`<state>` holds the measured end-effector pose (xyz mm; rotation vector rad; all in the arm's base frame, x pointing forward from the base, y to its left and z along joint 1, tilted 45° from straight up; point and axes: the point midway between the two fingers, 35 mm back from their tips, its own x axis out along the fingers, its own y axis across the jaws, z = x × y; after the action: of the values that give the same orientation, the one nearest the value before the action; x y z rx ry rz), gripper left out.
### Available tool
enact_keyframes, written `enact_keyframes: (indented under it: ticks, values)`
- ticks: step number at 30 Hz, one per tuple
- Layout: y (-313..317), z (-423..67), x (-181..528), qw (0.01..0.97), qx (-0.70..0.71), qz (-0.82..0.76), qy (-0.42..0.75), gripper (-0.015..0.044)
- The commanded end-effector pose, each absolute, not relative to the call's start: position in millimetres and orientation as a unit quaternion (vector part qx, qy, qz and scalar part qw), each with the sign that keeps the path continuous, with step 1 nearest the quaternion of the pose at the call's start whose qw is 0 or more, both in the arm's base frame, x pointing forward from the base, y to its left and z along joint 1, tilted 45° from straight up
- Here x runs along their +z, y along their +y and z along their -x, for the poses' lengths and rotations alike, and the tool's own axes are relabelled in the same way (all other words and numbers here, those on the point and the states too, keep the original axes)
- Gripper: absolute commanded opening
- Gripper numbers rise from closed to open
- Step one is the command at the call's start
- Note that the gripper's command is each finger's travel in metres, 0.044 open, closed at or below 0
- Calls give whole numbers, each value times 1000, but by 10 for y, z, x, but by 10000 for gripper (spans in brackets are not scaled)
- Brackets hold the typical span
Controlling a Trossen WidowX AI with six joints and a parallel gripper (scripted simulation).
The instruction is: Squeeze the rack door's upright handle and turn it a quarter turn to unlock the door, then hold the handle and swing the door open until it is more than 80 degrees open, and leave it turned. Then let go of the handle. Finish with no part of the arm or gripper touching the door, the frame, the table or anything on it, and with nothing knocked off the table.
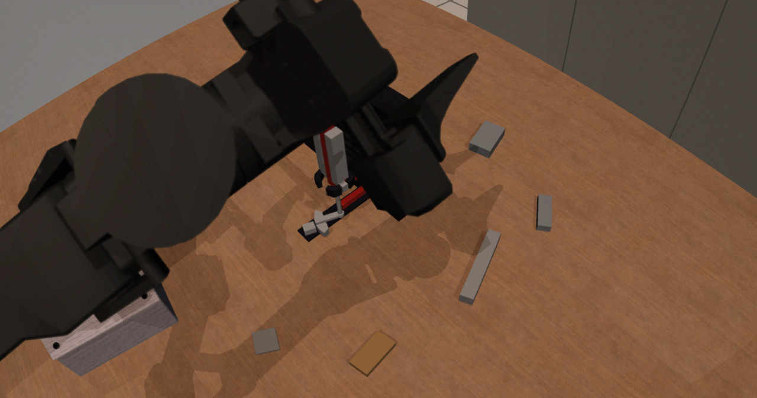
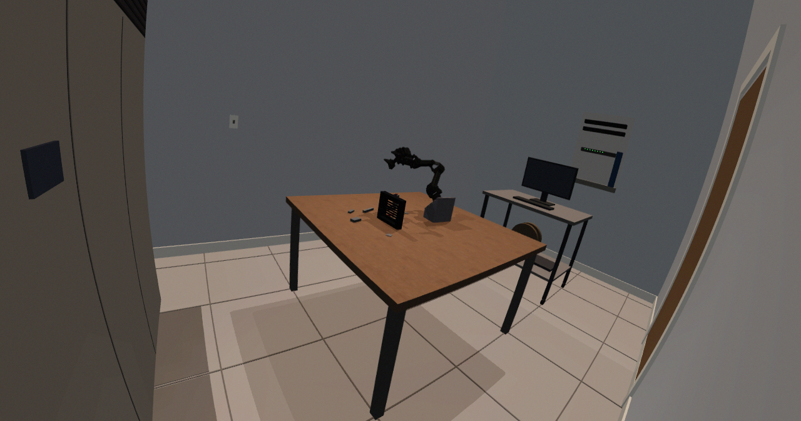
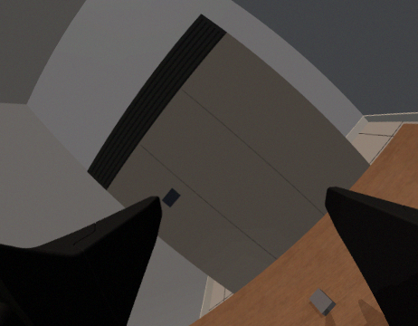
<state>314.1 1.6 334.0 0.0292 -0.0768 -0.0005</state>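
Observation:
The rack frame (image 2: 382,211) stands upright on the table as a dark slotted panel in the exterior view; in the top view the arm hides most of it. A grey upright handle (image 1: 335,157) with a red stripe shows below the arm there, with a thin rod and grey crank piece (image 1: 329,218) at its foot, over a dark bar with a red strip. How far the door stands open and whether the handle is turned cannot be told. My gripper (image 3: 244,202) (image 2: 388,157) is open and empty, raised high above the table, clear of the rack.
Grey blocks (image 1: 487,137) (image 1: 544,213) (image 3: 322,302) and a long grey bar (image 1: 480,267) lie beyond the rack. A small grey plate (image 1: 265,341) and a tan plate (image 1: 372,353) lie nearer. The arm's grey base (image 2: 439,210) stands beside the rack.

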Motion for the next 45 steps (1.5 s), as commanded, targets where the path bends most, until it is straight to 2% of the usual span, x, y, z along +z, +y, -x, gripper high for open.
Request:
enact_keyframes:
  ticks: [1,4,5,23,45]
  values:
    - [16,-3147,3333,999,-1,-15,-36,374]
    - [15,-3234,3236,1000,-7,-22,-3,295]
    - [14,-3269,3193,1000,-10,-24,11,292]
    - [38,-3665,2375,964,-77,-36,253,292]
    - [80,-3656,1536,850,-170,41,497,292]
